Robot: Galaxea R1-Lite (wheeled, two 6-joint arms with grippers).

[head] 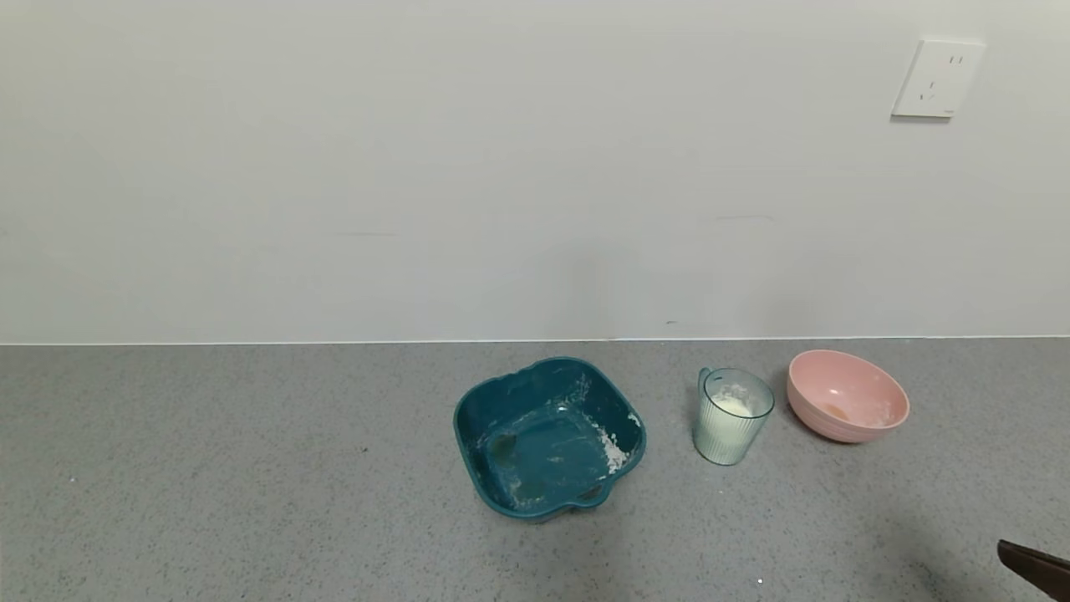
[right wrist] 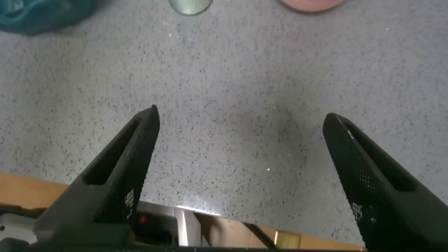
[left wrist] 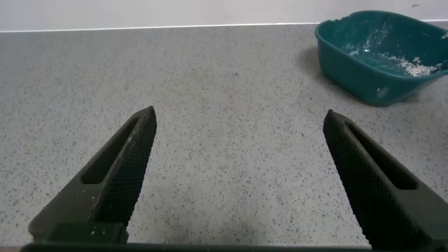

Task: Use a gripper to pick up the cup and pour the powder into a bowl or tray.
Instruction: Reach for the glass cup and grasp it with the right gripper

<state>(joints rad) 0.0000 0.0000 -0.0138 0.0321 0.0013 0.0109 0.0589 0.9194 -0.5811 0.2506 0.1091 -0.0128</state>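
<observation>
The translucent pale blue-green ribbed plastic cup [head: 733,415], holding white powder [head: 734,404], is seen upright on the speckled grey surface [head: 251,485], between the dark teal square tray [head: 547,436] and the round pale pink bowl [head: 847,395]. The right pincer [right wrist: 239,150] is held spread, well short of the cup. The left pincer [left wrist: 241,143] is likewise spread, empty.

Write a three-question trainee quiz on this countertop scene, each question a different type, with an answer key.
1. True or false: the cup stands upright between the teal tray and the pink bowl.
2. Multiple choice: the white powder to be poured sits in A) the cup B) the wall socket C) the right gripper.
3. Fill in: the left gripper and right gripper are both ____ and hold nothing.

Key: 1 true; 2 A; 3 open.
</observation>
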